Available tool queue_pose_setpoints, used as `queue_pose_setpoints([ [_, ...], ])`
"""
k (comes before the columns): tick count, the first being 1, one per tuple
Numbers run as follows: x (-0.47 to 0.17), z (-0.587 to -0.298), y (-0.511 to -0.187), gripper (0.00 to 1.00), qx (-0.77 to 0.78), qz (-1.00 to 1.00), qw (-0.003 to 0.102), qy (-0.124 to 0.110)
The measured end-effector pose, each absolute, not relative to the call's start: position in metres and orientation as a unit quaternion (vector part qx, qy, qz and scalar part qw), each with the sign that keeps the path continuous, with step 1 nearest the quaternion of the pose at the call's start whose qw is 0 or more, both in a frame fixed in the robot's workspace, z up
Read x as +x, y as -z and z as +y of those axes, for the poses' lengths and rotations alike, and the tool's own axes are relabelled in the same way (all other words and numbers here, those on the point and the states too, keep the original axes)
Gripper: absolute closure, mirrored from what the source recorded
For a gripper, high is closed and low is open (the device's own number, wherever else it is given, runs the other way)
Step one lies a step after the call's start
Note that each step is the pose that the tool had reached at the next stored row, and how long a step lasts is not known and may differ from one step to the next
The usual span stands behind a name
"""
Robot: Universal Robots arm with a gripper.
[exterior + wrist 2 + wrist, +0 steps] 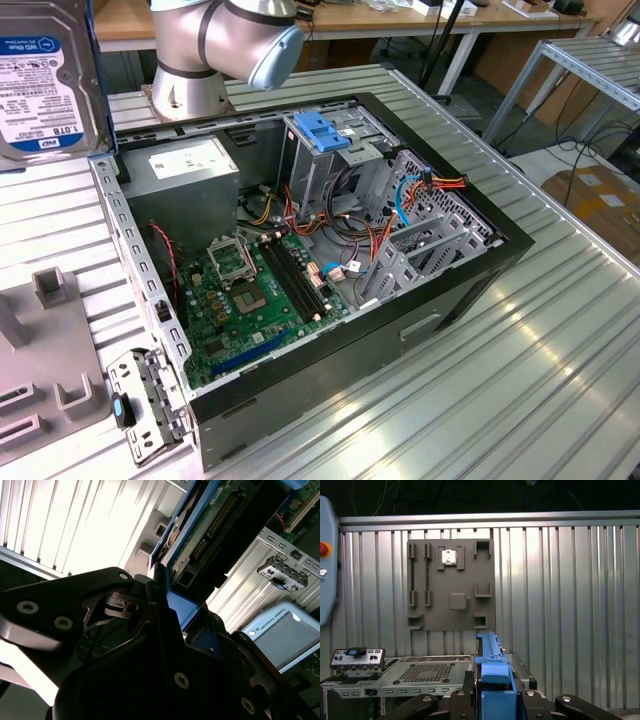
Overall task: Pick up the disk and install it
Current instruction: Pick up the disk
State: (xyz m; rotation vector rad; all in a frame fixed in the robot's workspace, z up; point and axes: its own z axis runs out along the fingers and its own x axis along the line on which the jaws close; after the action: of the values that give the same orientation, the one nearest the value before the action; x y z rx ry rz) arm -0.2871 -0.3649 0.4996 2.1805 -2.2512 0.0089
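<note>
Risk: the disk (45, 80) is gripped across its blue rails, so it could twist or slip. A tilted rail would likely jam on the drive cage (325, 135) or snag the loose cables (425, 190). The gripper (492, 702) has its fingers (468, 687) drawn in and clamped on the disk, held aloft at the exterior view's far left, well apart from the open computer case (330, 360).

Cables (445, 183) are crowding the case's (330, 375) side toward the exterior view's right, beside the drive cage (300, 170). Room is lying open above the motherboard (235, 300) toward that view's left, the power supply (180, 195) blocking its far end.
</note>
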Motion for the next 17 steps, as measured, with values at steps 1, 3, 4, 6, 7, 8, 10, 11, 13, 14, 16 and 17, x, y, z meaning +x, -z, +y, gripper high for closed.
queue_pose_setpoints([
  [1,-0.286,-0.365,-0.5,0.63,0.696,-0.718,0.004,-0.003],
  [3,-0.282,-0.365,-0.5,0.63,0.696,-0.718,0.004,-0.003],
  [4,-0.28,-0.365,-0.5,0.63,0.696,-0.718,0.004,-0.003],
  [6,-0.278,-0.367,-0.499,0.63,0.696,-0.718,0.004,-0.003],
  [7,-0.277,-0.368,-0.499,0.63,0.696,-0.718,0.004,-0.003],
  [8,-0.276,-0.37,-0.499,0.63,0.696,-0.718,0.004,-0.003],
  [10,-0.274,-0.373,-0.499,0.63,0.696,-0.718,0.004,-0.003],
  [11,-0.273,-0.374,-0.499,0.63,0.696,-0.718,0.004,-0.003],
  [13,-0.271,-0.377,-0.499,0.63,0.696,-0.718,0.004,-0.003],
  [14,-0.269,-0.378,-0.499,0.63,0.696,-0.718,0.004,-0.003],
  [16,-0.268,-0.38,-0.499,0.63,0.696,-0.718,0.004,-0.003],
  [17,-0.267,-0.381,-0.499,0.63,0.696,-0.718,0.004,-0.003],
])
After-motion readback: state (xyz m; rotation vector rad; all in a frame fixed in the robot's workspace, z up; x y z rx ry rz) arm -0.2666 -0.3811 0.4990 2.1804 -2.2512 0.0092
